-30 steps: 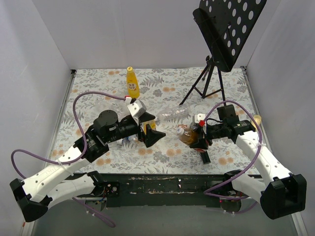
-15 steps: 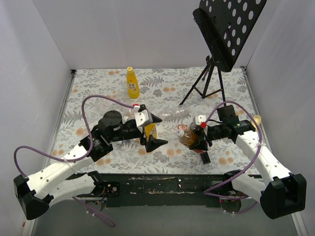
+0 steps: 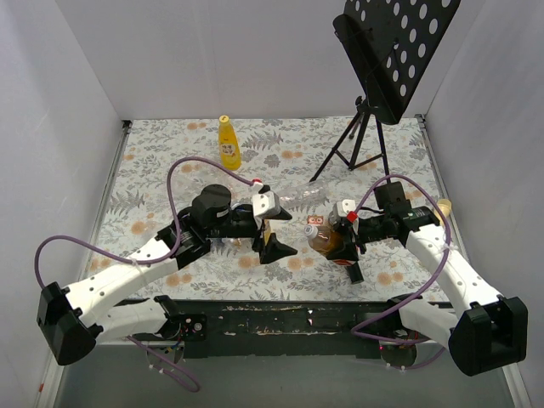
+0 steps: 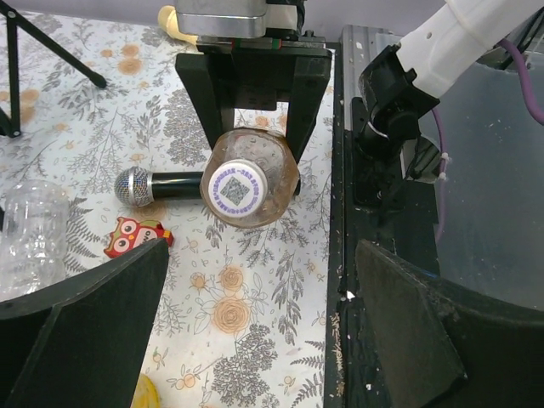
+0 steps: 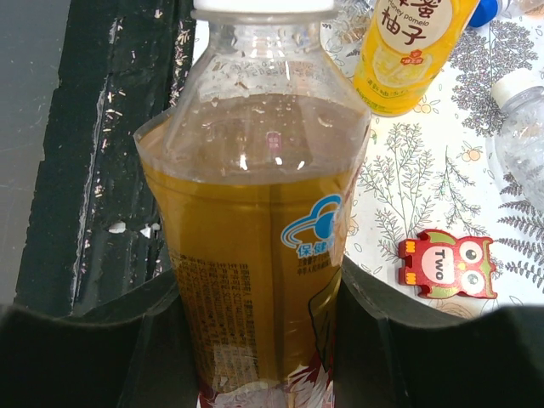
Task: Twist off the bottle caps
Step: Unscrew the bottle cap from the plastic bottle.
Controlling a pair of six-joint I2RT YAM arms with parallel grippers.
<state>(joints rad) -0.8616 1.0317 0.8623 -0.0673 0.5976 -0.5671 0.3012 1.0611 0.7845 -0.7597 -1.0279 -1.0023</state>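
My right gripper (image 5: 255,357) is shut on the squat brown bottle (image 5: 255,238), its fingers (image 5: 425,340) pressing both sides of the label. From above, the bottle (image 3: 327,242) leans with its white cap (image 3: 312,228) pointing left. My left gripper (image 3: 289,231) is open just left of that cap, apart from it. Its wrist view looks straight at the cap (image 4: 236,189), between and beyond the wide-apart fingers (image 4: 76,323). One yellow bottle (image 3: 228,143) stands upright at the back. Another yellow bottle (image 5: 416,51) stands to the left of the brown one.
A clear bottle (image 3: 297,200) lies behind the grippers. A microphone (image 4: 157,184) and a red owl toy (image 4: 136,235) lie on the flowered cloth near the brown bottle. A black music stand (image 3: 374,85) rises at the back right. The table's black front rail (image 4: 374,212) runs close by.
My left arm has swung to the right, bringing its open gripper close to the brown bottle's cap. The right arm and its bottle have stayed put.
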